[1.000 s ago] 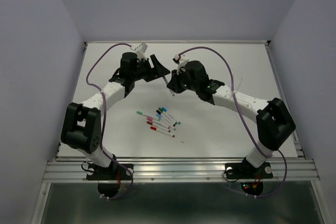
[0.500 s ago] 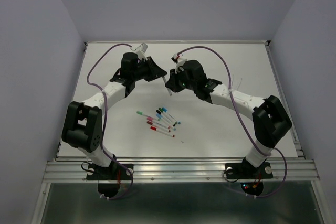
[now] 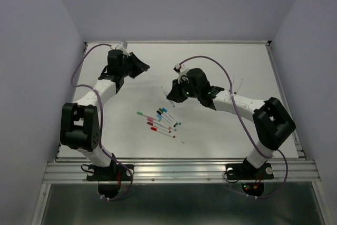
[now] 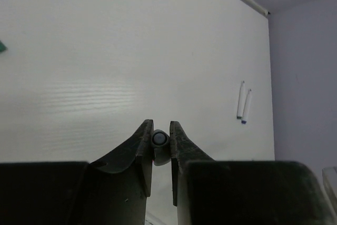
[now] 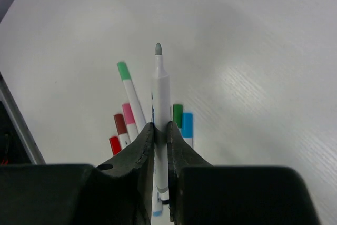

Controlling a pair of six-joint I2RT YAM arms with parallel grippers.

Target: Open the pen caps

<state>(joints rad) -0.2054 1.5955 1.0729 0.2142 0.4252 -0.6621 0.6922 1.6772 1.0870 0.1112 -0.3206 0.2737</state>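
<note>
- A small cap (image 4: 159, 139), seen end-on, is pinched between the left fingers (image 4: 138, 148).
- A white pen (image 5: 160, 93), grey tip bared, is clamped between the right fingers (image 5: 141, 148).
- Capped pens (image 5: 131, 96) are fanned beyond those fingers.
- Two white pens (image 4: 240, 98) are laid well beyond the left fingers.

A robotics lab test cell: a white table (image 3: 226, 67) boxed in by plain pale-lilac walls (image 3: 31, 51) (left, far and right), with an aluminium rail (image 3: 179, 171) along its near edge carrying two cabled robot arms (image 3: 100, 90).
</note>
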